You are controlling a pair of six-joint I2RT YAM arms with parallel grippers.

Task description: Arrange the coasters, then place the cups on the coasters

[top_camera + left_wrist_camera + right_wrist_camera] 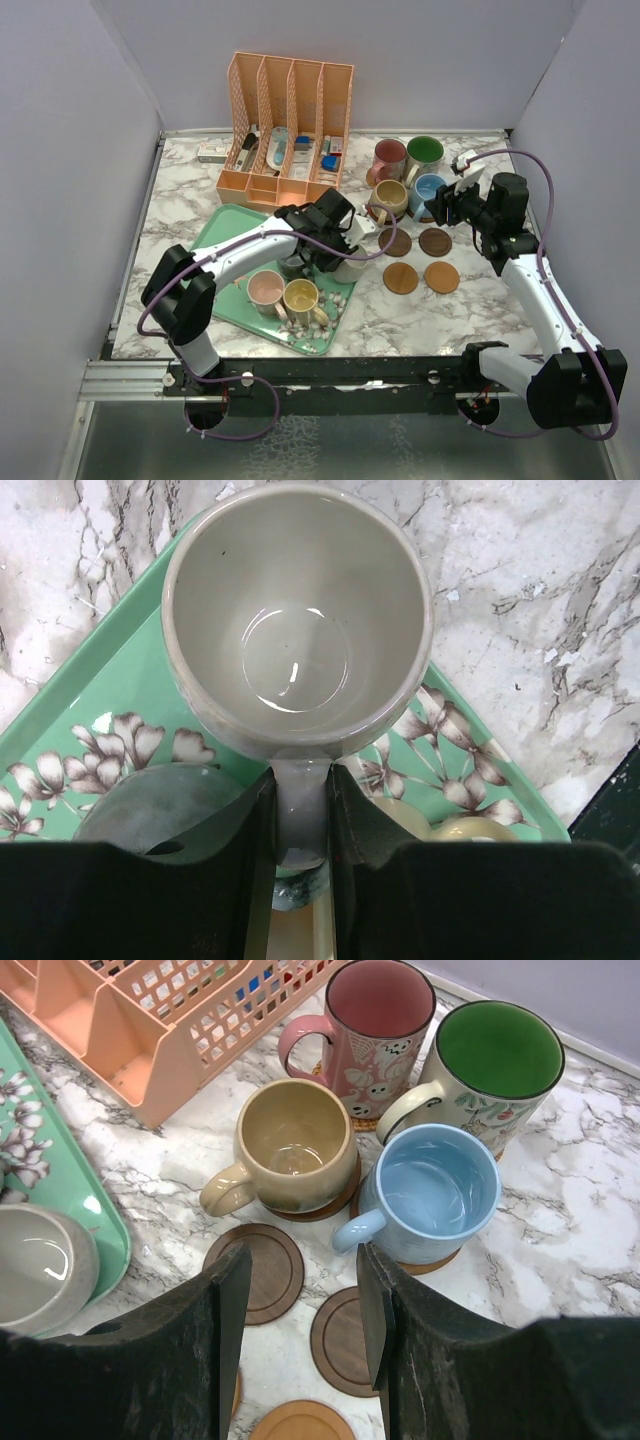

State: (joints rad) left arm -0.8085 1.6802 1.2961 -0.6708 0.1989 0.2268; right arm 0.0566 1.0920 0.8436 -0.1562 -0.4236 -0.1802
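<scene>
The cream mug (297, 630) is over the green floral tray's (110, 690) corner. Its handle, on its left side, is pinched by the left gripper (300, 805). Bare coasters (262, 1270) lie at 6 o'clock of the tan mug (292, 1150) and blue mug (435, 1195). The right gripper (300, 1300) hovers above them, jaws apart and empty.

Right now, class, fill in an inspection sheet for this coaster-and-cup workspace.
Surface: marble-patterned table, no spills seen.
Job's things: tan cup and blue cup on coasters; pink cup and green cup behind them, their coasters mostly hidden; four bare coasters nearer the arms; cream mug and yellow cup over the green tray.
Clutter: peach organiser holding small items.
Grippers: left gripper shut on the cream mug's handle; right gripper open, empty, above the bare coasters.
Cables: purple cable looped along each arm.
Surroundings: plain walls; nothing else seen.
</scene>
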